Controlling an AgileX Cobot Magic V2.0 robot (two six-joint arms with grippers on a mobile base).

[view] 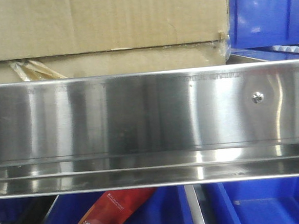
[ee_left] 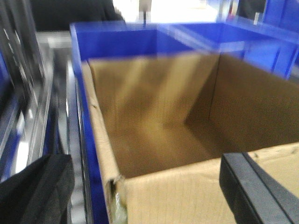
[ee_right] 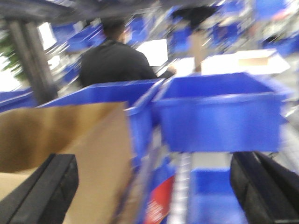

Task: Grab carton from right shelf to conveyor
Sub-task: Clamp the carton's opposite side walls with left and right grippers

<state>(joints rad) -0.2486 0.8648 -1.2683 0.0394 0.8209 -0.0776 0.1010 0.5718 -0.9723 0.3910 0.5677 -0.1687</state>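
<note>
The carton (view: 102, 28), plain brown cardboard with tape at its lower left, sits on the right shelf behind the steel front rail (view: 139, 118). The left wrist view looks down into the open carton (ee_left: 163, 121). My left gripper (ee_left: 147, 191) is open, its fingers straddling the carton's near left corner, one finger (ee_left: 261, 186) over the near wall. My right gripper (ee_right: 154, 191) is also open, with its left finger (ee_right: 42, 191) in front of the carton (ee_right: 88, 154) and its right side wall between the fingers. The conveyor is out of view.
Blue bins (view: 265, 11) stand beside the carton, with more (view: 263, 201) on the level below. A red packet (view: 115, 212) lies in a lower bin. A person in black (ee_right: 114, 60) stands beyond the bins (ee_right: 215, 112). A screw (view: 258, 97) marks the rail.
</note>
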